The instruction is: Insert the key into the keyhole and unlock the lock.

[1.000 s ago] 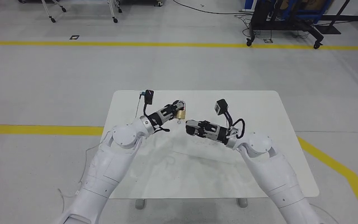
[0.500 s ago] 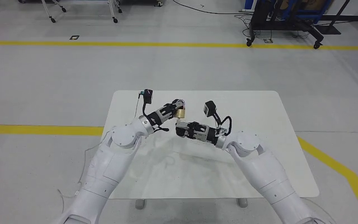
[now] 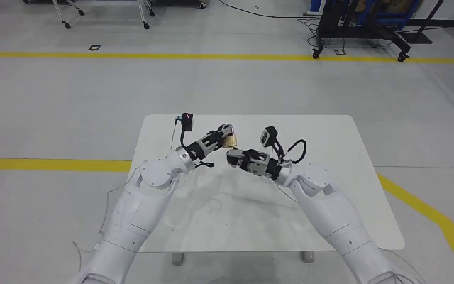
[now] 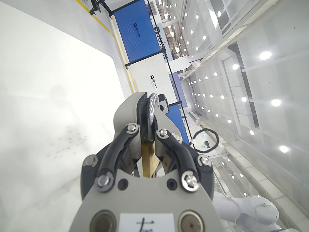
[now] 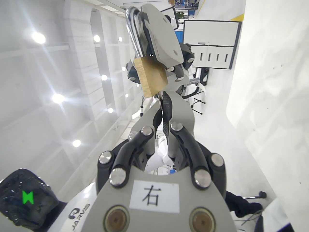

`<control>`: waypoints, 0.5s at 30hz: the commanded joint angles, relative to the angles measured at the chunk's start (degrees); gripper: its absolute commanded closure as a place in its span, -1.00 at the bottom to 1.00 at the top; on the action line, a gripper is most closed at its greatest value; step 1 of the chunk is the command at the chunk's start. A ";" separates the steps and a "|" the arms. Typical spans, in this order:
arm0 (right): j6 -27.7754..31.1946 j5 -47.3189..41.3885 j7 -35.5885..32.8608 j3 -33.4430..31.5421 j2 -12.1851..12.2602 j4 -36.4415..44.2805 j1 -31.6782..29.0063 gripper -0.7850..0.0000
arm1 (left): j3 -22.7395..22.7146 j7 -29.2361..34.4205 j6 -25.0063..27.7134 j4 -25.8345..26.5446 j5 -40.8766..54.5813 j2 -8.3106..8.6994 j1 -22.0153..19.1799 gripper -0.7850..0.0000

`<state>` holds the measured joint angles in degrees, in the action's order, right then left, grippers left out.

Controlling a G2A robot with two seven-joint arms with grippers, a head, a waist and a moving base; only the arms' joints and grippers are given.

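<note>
holds the brass lock [image 5: 150,76] by its shackle [image 4: 151,108], pinched in the closed left gripper [image 4: 147,102], raised above the white table [image 3: 333,142]. pinches the thin key [image 5: 159,102] in the right gripper [image 5: 165,106], tip at the lock's underside; cannot tell whether inserted. likely risks: slight misalignment jamming the key against brass, or twisting the lock out of the pinch.
</note>
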<state>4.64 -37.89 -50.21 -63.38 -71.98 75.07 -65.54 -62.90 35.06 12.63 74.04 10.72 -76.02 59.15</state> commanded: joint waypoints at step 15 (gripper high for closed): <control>-8.97 -16.64 -9.86 -5.93 0.44 -5.69 1.12 1.00 | -0.38 1.41 4.91 1.06 -0.95 0.28 0.93 1.00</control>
<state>-3.86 -54.35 -59.70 -69.23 -71.56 69.66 -64.62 -63.26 36.46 17.53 75.10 9.77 -75.75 60.06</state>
